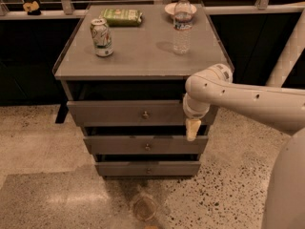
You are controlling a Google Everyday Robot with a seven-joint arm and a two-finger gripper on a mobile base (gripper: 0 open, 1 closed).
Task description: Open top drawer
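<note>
The top drawer [114, 112] is the widest grey front of a three-drawer cabinet, with a small round metal knob [145, 114] at its centre. It stands out a little from the cabinet, with a dark gap above it under the tabletop. My gripper [192, 129] hangs downward off the white arm [248, 99] at the drawer front's right end, well to the right of the knob. Its cream tip reaches down to the upper edge of the middle drawer [119, 144].
On the cabinet top [143, 56] stand a soda can [101, 37], a water bottle [182, 25], a green packet [122, 16] and a small bowl [167, 7]. The bottom drawer [119, 168] sits lowest. My white body [286, 185] fills the lower right. Speckled floor surrounds the cabinet.
</note>
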